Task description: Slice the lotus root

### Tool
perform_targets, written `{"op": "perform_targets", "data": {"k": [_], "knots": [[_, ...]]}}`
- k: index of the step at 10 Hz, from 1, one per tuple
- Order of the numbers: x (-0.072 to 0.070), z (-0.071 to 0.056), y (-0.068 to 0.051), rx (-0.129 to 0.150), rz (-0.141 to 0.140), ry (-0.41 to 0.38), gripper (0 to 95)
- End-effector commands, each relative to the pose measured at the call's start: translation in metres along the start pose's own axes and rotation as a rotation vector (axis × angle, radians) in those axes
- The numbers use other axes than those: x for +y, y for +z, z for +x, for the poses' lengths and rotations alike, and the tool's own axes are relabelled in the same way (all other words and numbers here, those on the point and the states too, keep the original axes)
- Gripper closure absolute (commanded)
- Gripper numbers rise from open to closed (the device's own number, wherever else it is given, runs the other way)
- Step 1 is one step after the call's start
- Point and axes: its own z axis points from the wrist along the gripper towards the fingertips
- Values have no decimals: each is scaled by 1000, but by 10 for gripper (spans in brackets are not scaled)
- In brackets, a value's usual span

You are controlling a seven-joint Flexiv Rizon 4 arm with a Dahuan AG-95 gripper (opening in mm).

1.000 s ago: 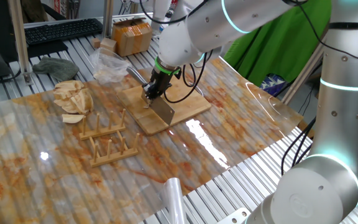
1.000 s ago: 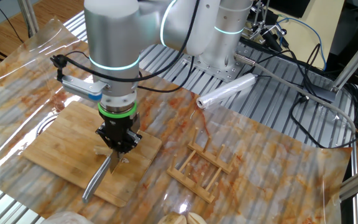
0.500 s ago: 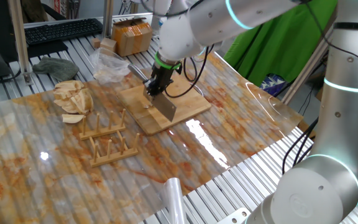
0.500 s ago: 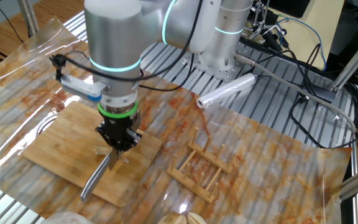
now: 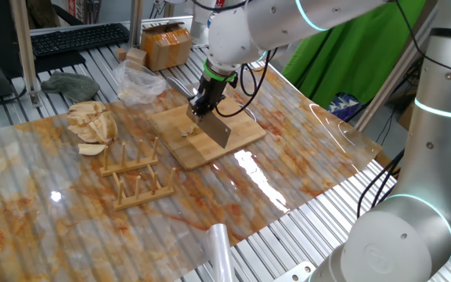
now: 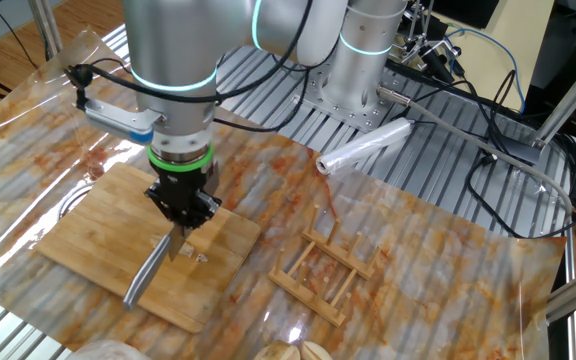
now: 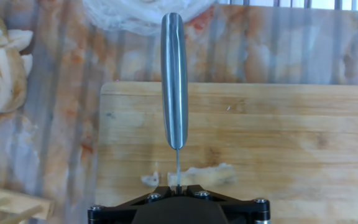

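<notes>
End effector (image 6: 182, 238): we see it pointing straight down over the cutting board (image 5: 210, 129), clamped tight on the cleaver (image 5: 217, 130), whose blade hangs clear above the wood
Cleaver handle: in the hand view it runs straight ahead toward the board's far edge, ending past it
Lotus root (image 7: 194, 176): a small pale piece lying on the board directly under the blade, near the board's middle, with a few small bits (image 6: 196, 256) beside it
Board edges: we find bare wood on every side of the root; the board sits well inside the desk (image 5: 45, 180)
Neighbours: a wooden rack (image 5: 134, 178) stands beside the board, a heap of pale wedges (image 5: 90, 124) lies further off, and a crumpled plastic bag (image 5: 139, 82) sits past the far edge
Open room: bare desk beyond the board's right side
</notes>
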Motion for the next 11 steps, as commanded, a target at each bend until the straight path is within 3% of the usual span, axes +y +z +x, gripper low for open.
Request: {"op": "perform_targets", "data": {"k": [1, 4, 7, 11], "knots": [[-1, -1, -2, -1, 4, -1, 950], [-1, -2, 3, -2, 6, -10, 950], [1, -3, 36, -30, -6, -14, 950], [2, -3, 38, -34, -7, -2, 950]]}}
